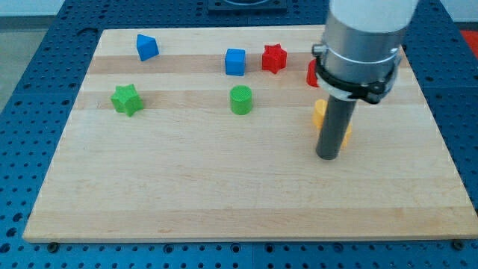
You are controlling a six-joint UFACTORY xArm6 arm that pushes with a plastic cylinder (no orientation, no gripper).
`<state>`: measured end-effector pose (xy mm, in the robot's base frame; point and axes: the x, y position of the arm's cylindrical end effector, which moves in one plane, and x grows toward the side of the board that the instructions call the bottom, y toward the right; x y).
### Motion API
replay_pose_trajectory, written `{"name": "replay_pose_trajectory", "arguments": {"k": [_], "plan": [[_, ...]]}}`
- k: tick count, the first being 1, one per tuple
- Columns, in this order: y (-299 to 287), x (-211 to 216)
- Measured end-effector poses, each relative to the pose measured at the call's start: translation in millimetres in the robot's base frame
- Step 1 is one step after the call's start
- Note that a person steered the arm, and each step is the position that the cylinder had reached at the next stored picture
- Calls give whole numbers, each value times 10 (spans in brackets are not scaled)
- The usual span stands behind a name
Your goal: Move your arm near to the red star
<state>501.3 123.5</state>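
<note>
- Wood board (224,187) on blue pegboard bench, plain lab background.
- No hand on this rig, just a rod; my tip (328,155) sits on the board right of centre, holding nothing.
- Red star (274,58) near the view's top, about 11 o'clock from my tip, well apart.
- Blue cube (235,61) just beside the star at its 9 o'clock; red block (312,73) at its 4 o'clock, half hidden by the arm.
- Two yellow blocks touching or just behind the rod, can't tell which.
- Star looks light, rigid, likely slides easily; no grasp possible, so I'd stop short of its points to avoid nudging it.
- Green cylinder (240,99), green star (127,99), other blue block (146,47) off to the left.
</note>
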Motion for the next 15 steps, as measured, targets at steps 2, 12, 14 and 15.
{"name": "replay_pose_trajectory", "arguments": {"k": [2,12,14,15], "plan": [[-2,20],[-925,-519],[-925,-980],[-925,-1047]]}}
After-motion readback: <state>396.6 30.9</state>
